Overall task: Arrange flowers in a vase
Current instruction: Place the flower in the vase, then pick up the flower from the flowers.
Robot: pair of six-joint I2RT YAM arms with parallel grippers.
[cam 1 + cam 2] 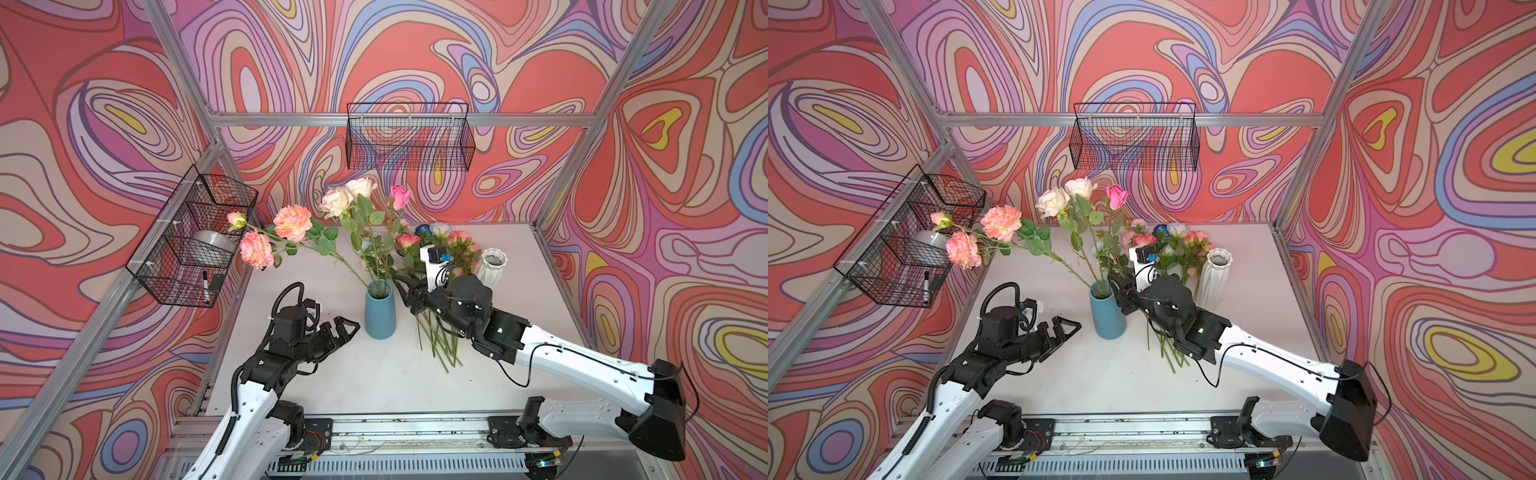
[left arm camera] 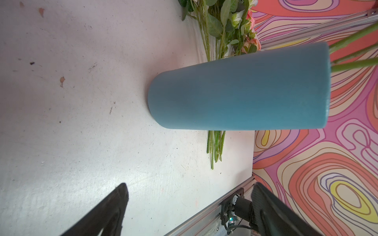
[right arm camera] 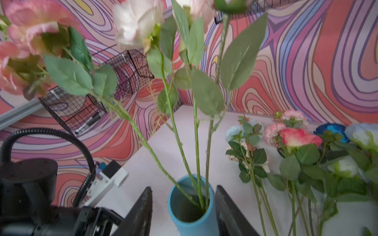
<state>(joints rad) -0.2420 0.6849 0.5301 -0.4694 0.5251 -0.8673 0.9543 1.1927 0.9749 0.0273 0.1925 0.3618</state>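
Four stems in blue vase, mid-frame; flower pile waits at right. I see left pincer and right pincer both parted, empty. Maybe a third done.

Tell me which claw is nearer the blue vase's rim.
Right. The right claw sits at the rim of the blue vase; the left claw stands apart, beside its body.

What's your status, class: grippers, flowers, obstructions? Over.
Left gripper open beside blue vase. Right gripper open at vase mouth. Several flowers in; loose flowers on table, under right arm.
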